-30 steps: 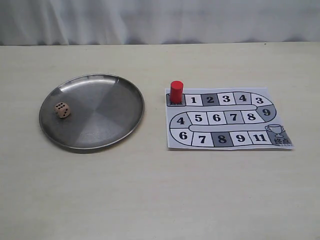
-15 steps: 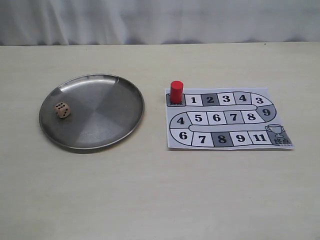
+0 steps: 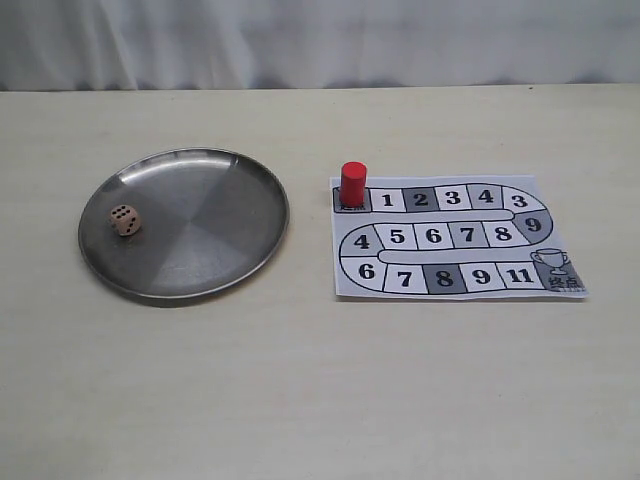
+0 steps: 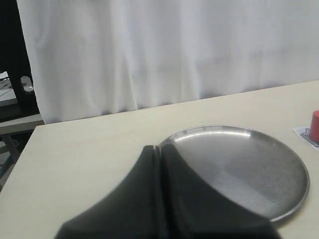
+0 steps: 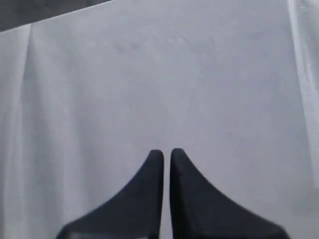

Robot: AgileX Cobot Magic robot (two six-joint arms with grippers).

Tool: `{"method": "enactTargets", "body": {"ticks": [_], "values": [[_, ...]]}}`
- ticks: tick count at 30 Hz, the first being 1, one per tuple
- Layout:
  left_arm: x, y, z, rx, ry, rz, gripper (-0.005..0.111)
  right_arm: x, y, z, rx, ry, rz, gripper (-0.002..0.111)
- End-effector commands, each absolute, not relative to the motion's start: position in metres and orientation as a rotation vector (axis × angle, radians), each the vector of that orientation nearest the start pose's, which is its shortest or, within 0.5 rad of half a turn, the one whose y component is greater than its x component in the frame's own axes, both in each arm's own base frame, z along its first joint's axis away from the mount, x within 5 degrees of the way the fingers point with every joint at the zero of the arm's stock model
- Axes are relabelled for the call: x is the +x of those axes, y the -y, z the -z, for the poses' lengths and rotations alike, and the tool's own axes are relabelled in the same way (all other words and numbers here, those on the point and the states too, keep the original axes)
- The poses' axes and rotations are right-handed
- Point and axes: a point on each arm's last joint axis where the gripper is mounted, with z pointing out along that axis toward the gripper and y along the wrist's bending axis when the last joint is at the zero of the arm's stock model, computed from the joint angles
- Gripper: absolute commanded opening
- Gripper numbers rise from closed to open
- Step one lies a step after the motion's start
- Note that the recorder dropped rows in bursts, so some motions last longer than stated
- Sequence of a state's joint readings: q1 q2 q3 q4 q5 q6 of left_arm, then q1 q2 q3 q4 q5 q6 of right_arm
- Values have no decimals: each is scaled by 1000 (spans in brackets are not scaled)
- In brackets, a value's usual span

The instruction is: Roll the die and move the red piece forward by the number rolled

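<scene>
A pale surface (image 3: 300,400) runs back to a white curtain (image 3: 320,40). The exterior view shows no arm at all. On its left sits a round metal plate (image 3: 225,175), and the die (image 3: 125,221) rests inside it, near the rim on the plate's left side (its top face carries many pips, too small to count surely). To the right, apart from the plate, lies a printed board (image 3: 455,282) with a winding track of numbered squares. The red piece (image 3: 353,184) stands upright on the dark square at the left end of the top row, just beside square 1.

The left wrist view adds what that view lacks: the left fingers (image 4: 139,199), dark and pressed together with nothing between them, hide part of the plate's (image 4: 249,164) near rim from this camera. The die does not show here; the red piece (image 4: 315,123) peeks in at the frame edge.

The right wrist view shows only curtain and the right fingers (image 5: 139,199), with a bare slit between them and nothing gripped.
</scene>
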State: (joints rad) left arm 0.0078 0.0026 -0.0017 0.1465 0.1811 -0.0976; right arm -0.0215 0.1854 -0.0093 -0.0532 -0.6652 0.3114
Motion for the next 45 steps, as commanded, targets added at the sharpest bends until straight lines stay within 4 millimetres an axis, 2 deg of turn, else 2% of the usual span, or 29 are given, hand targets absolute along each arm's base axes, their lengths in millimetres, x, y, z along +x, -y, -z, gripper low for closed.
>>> {"method": "enactTargets", "body": {"ticks": [1,3,5,6,8,10,14,16,19,21,23,26,28,31,32,34,36,37,39,41,43,45], "values": [[56,-2,-198,18,-1655,-53,0,83,-6,-271,86,-1341,-214,5],[56,-2,-198,18,-1655,-53,0,109,-7,-267,72,-1486,-205,5],[56,-2,-198,18,-1655,-53,0,138,-9,-254,58,-1658,-215,5],[56,-2,-198,18,-1655,-53,0,159,-10,-243,65,-1781,-246,5],[56,-2,-198,18,-1655,-53,0,183,-14,-230,69,-1912,-299,5],[56,-2,-198,18,-1655,-53,0,205,-21,-219,-36,-2007,-343,5],[56,-2,-198,18,-1655,-53,0,247,-45,-199,-216,-2146,-630,5],[56,-2,-198,18,-1655,-53,0,267,-57,-194,-288,-2202,-644,5],[56,-2,-198,18,-1655,-53,0,294,-85,-181,-358,-2289,-479,5],[56,-2,-198,18,-1655,-53,0,307,-112,-180,-440,-2291,-331,5],[56,-2,-198,18,-1655,-53,0,316,-143,-185,-542,-2246,-215,5],[56,-2,-198,18,-1655,-53,0,325,-188,-194,-675,-2155,-142,5],[56,-2,-198,18,-1655,-53,0,337,-207,-203,-723,-2087,-52,5],[56,-2,-198,18,-1655,-53,0,364,-211,-203,-644,-2129,209,4],[56,-2,-198,18,-1655,-53,0,374,-207,-203,-602,-2196,298,4],[56,-2,-198,18,-1655,-53,0,389,-203,-197,-613,-2358,365,4],[56,-2,-198,18,-1655,-53,0,398,-210,-191,-685,-2531,187,4],[56,-2,-198,18,-1655,-53,0,400,-216,-188,-776,-2564,78,4],[56,-2,-198,18,-1655,-53,0,403,-239,-186,-841,-2584,-298,4],[56,-2,-198,18,-1655,-53,0,405,-257,-185,-878,-2524,-503,5],[56,-2,-198,18,-1655,-53,0,405,-278,-178,-888,-2487,-580,12],[56,-2,-198,18,-1655,-53,0,404,-302,-169,-920,-2450,-569,27]]}}
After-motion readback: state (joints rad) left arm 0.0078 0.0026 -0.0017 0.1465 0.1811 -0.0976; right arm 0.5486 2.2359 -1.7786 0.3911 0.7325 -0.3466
